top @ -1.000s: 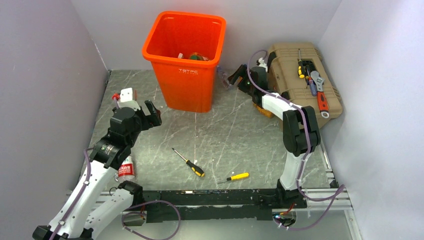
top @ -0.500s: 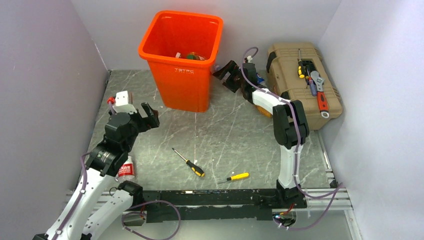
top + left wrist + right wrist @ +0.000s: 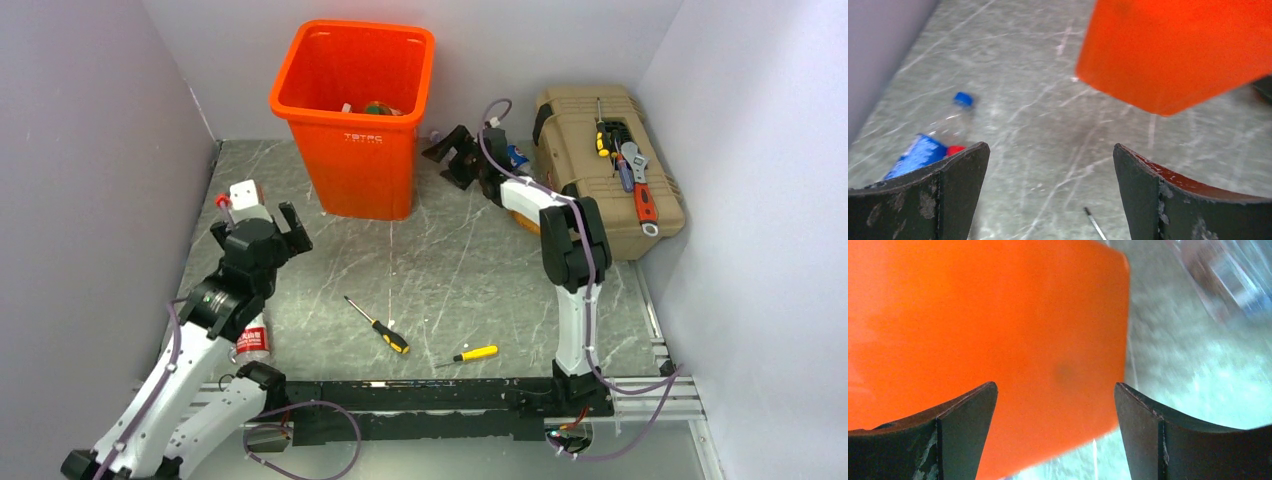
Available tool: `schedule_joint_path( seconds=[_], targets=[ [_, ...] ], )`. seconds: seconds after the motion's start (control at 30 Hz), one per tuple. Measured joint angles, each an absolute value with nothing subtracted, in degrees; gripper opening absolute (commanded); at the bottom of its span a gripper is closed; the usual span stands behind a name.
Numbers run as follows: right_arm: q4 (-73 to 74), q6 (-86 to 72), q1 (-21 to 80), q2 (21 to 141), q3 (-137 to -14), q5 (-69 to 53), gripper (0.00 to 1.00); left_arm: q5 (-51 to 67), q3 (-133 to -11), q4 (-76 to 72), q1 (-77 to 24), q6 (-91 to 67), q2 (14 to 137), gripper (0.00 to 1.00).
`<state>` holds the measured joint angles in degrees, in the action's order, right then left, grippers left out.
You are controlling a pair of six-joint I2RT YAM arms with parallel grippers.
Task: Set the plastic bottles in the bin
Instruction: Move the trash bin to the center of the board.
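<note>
The right gripper [image 3: 440,152] is seen released, its jaws wide and nothing held, just beside the right wall of the bin [image 3: 365,170]. The orange side fills the left of its wrist view. The left gripper [image 3: 255,228] is likewise spread and empty, hung high over the table [image 3: 470,270] at the left of the overhead view.

Some bottles in the bin [image 3: 375,108] can be made out. Others are left outside. A blue-labelled bottle [image 3: 923,150] lies at the lower left of the left wrist view, partly hidden by a finger. A red-labelled bottle [image 3: 252,340] lies by the left arm at the lower left. A third bottle [image 3: 516,156] is wedged against the toolbox [image 3: 570,130].

A pickup step is judged to be in hand. For the left gripper, a shift toward the blue-labelled bottle and a descent around it would be called for.

Little room is offered there, since the side wall [image 3: 878,50] stands near that bottle. The right gripper is hemmed between bin and toolbox. Open table is found in the middle of the overhead view, broken only by two screwdrivers [image 3: 378,326].
</note>
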<state>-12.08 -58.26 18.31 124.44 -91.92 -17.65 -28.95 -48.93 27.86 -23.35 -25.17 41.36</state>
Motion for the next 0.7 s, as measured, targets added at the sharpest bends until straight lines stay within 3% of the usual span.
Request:
schedule_joint_path(
  seconds=[0.2,0.47,0.7],
  targets=[
    [-12.75,-57.43,18.59,108.6,-71.35,-13.93,0.92,-40.62,-56.95,39.94,-23.44,-28.86,51.9,0.99],
    [-17.69,-56.84,21.41,94.54,-47.11,-11.94,0.92,-33.39,-57.06,47.09,-13.26,-29.17,57.71,1.0],
    [-17.82,-53.12,33.89,88.07,-35.66,-10.35,0.92,-24.69,-50.7,48.25,-3.11,-29.43,62.96,1.0]
  ],
)
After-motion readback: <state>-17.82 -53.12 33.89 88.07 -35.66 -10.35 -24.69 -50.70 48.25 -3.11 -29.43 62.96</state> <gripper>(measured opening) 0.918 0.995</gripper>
